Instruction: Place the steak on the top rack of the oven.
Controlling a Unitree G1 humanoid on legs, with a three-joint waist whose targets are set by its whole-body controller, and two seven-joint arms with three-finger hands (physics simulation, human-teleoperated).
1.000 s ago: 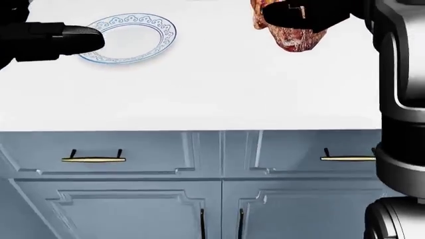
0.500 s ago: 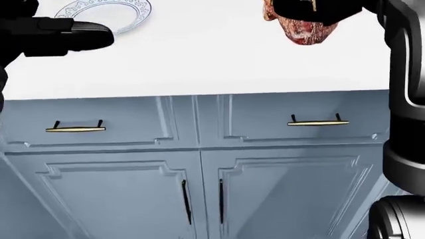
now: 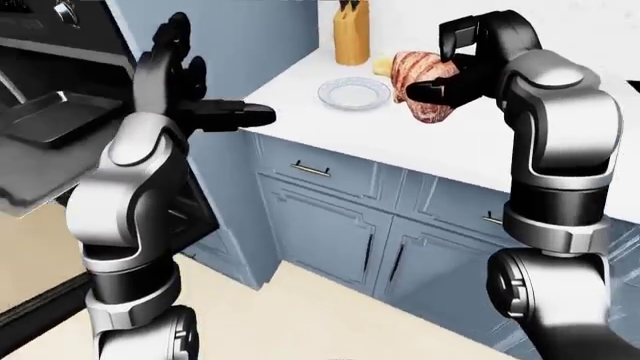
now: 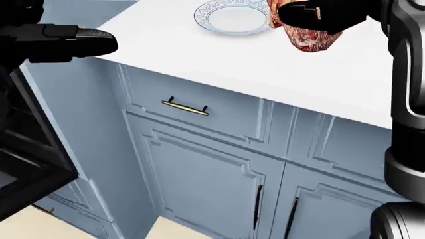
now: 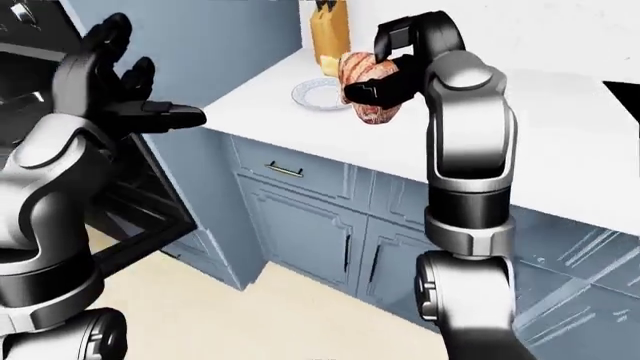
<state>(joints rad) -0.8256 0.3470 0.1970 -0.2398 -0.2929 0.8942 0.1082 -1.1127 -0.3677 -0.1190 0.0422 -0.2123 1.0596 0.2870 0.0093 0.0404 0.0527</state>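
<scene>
My right hand is shut on the raw red steak and holds it above the white counter, beside a blue-rimmed plate. The steak also shows at the top of the head view. The open oven is at the left of the left-eye view, with a dark tray inside it. My left hand is open and empty, raised between the oven and the counter's corner. The oven's racks are largely hidden by my left arm.
The oven's dark open door juts out at lower left. Blue cabinets with a brass drawer handle stand under the counter. A knife block stands on the counter beyond the plate. Beige floor lies below.
The camera has swung left: the counter and cabinets shift right and now look slanted, and the oven door comes into view at left. The steak stays in my right hand.
</scene>
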